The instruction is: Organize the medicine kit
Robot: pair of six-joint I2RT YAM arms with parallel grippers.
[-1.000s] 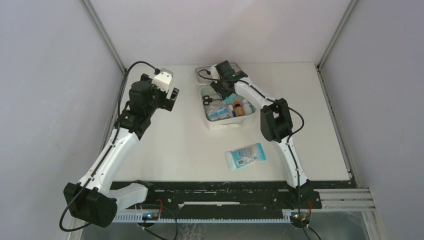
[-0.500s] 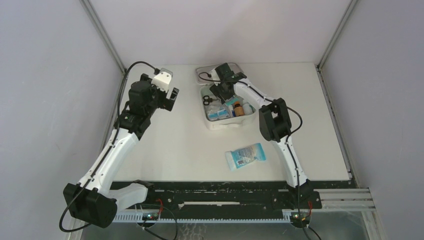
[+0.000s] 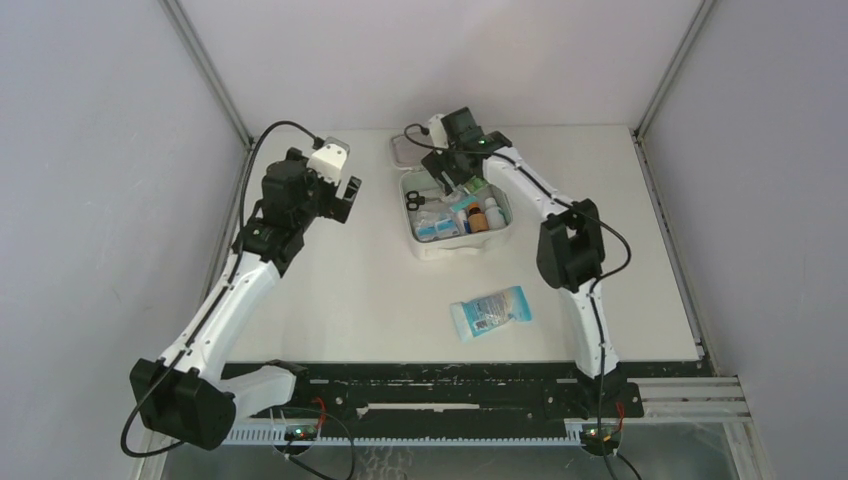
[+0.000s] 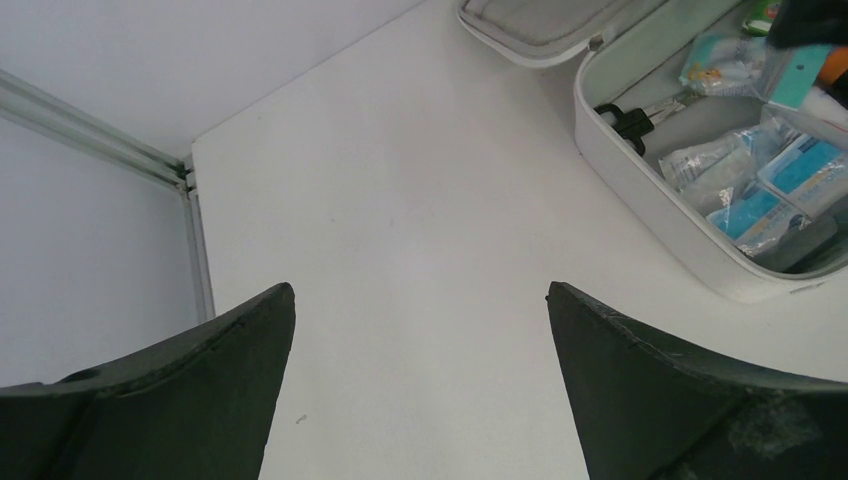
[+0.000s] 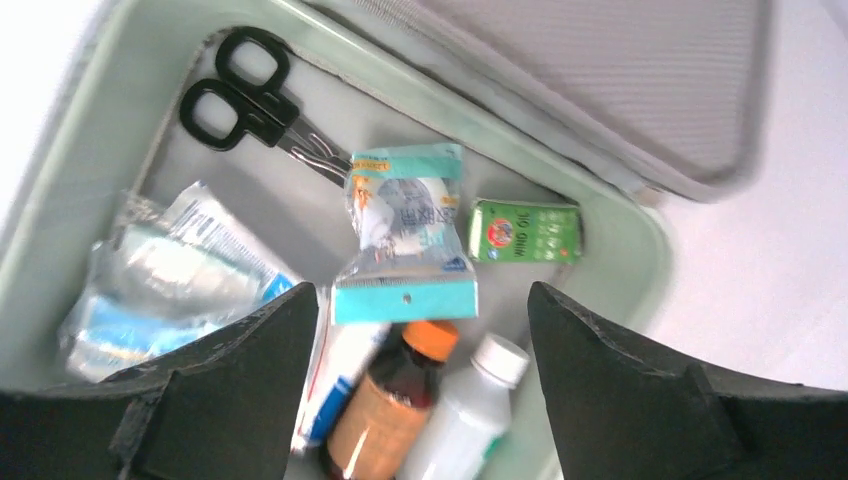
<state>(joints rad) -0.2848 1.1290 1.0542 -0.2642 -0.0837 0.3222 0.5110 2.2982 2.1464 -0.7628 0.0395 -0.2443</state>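
Over the white soft zip-lid medicine kit [image 3: 455, 250], right hand [image 5: 418, 300] has opened, dropping its teal-edged clear packet [image 5: 405, 235] inside. Left hand [image 4: 420, 290] hangs wide open; blue-white pouch [image 3: 490, 312] still on bench [image 3: 350, 290].

You've got a white medicine kit [image 3: 455, 249], greyish inside; black-handled scissors [image 5: 245, 100], green box [image 5: 525, 231], amber bottle [image 5: 385, 400] with orange cap, white bottle [image 5: 465, 410], teal-edged clear packet [image 5: 405, 235], plus a blue-and-white pack [image 3: 490, 311] on your white table [image 3: 350, 290].

Items counted: one medicine kit [image 3: 460, 250]. One scissors [image 5: 250, 100]. Two bottles: amber bottle [image 5: 385, 410], white bottle [image 5: 465, 410]. One green box [image 5: 525, 232]. One blue packet [image 3: 490, 312] on the counter [image 3: 350, 290]. Inside the kit, packets [image 5: 405, 235]: several, exact count unclear.
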